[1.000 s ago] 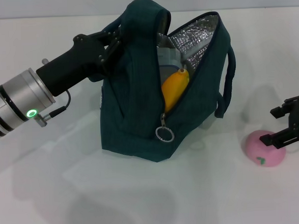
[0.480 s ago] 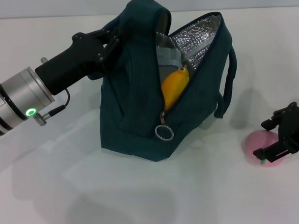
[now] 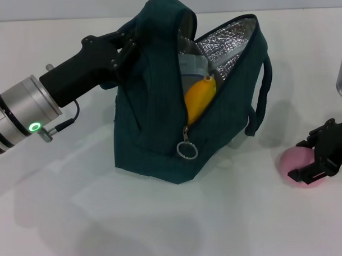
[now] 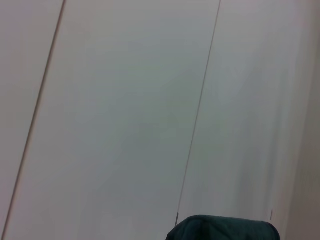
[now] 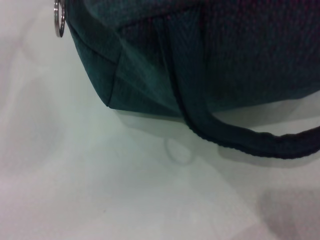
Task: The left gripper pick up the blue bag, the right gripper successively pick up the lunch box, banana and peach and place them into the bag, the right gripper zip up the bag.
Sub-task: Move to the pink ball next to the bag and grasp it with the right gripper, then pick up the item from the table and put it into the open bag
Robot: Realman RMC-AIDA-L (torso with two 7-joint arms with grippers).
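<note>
Right tool point(image 3: 317, 156) lower astride peach point(image 3: 296, 162); ring pull point(image 5: 59, 18) wrist-side.

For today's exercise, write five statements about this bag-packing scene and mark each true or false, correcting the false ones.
1. The blue bag is zipped shut. False: it gapes open, showing its silver lining.
2. The banana is inside the bag. True.
3. The peach is already in the bag. False: it lies on the table beside the bag, on the robot's right.
4. The left hand holds the bag by its upper part. True.
5. The right hand is far from the peach. False: its fingers are around the peach.
</note>
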